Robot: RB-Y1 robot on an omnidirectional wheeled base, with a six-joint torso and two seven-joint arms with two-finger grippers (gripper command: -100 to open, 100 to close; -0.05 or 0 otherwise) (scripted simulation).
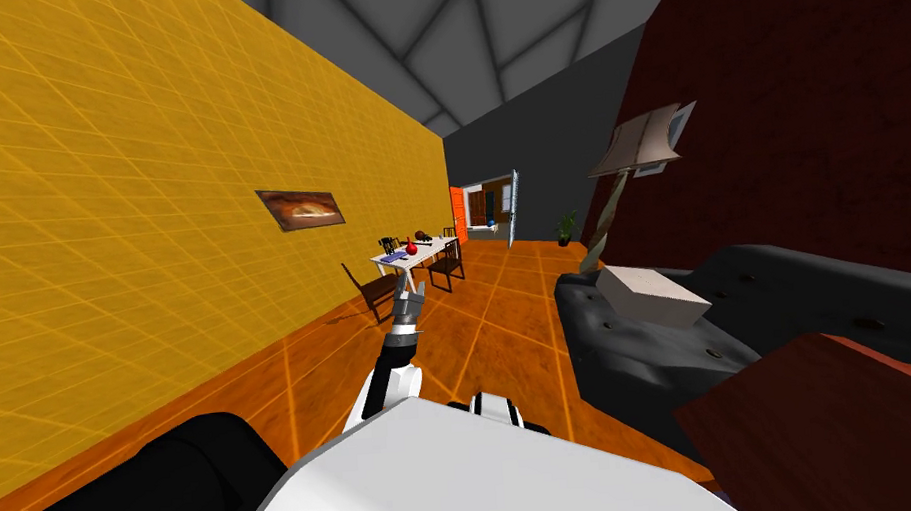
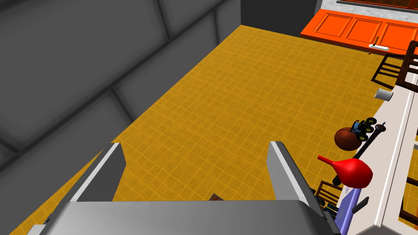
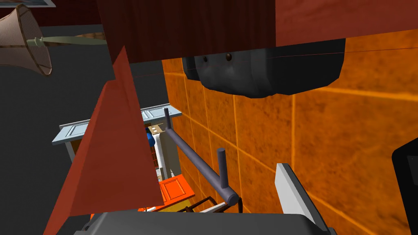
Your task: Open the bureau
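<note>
The bureau is a dark red-brown cabinet low at my right. In the right wrist view its dark body lies beyond the hand, and a lighter red-brown panel juts edge-on toward the camera. A grey bar handle on two posts runs beside that panel. My right gripper is open, the handle's near end lies between its jaws, and one finger shows while the panel hides the other. My left gripper reaches forward over the floor, open and empty.
A black sofa with a pale box on it stands just left of the bureau, a leaning floor lamp behind it. Ahead is a white dining table with chairs. A black rounded object sits low left by the yellow wall.
</note>
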